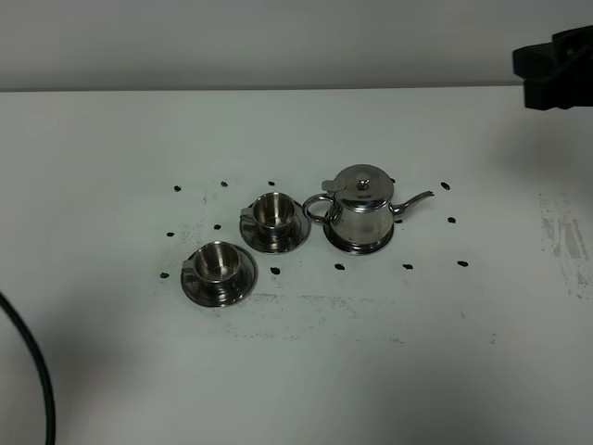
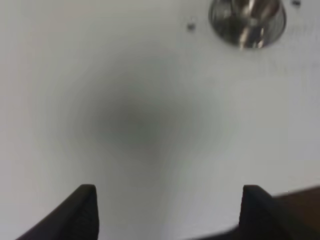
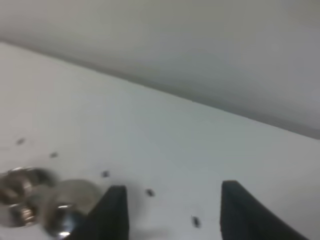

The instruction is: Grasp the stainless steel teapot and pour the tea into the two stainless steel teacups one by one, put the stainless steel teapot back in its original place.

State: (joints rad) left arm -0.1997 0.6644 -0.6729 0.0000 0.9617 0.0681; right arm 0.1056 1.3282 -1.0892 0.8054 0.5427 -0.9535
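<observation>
Looking down from the high camera, I have the stainless steel teapot [image 1: 359, 211] upright with its lid on, seated on its round base [image 1: 358, 247] on the white table [image 1: 296, 380]. Its spout points away from the cups and its loop handle faces them. One teacup [image 1: 274, 210] stands on a saucer [image 1: 275, 241] just beside the teapot's handle, apart from it. The second teacup [image 1: 220, 261], on its own saucer [image 1: 219, 291], sits farther from the teapot on that same side and more toward the front. Small black marks [image 1: 340, 267] dot the table around the teapot. My left gripper [image 2: 167, 212] is spread wide over bare table with nothing between its fingers [image 2: 82, 212], well away from the teapot. My right gripper [image 3: 175, 210] is also wide open and empty. Its view shows blurred steel shapes [image 3: 62, 205] beside one finger [image 3: 112, 215], and I cannot tell which pieces they are.
</observation>
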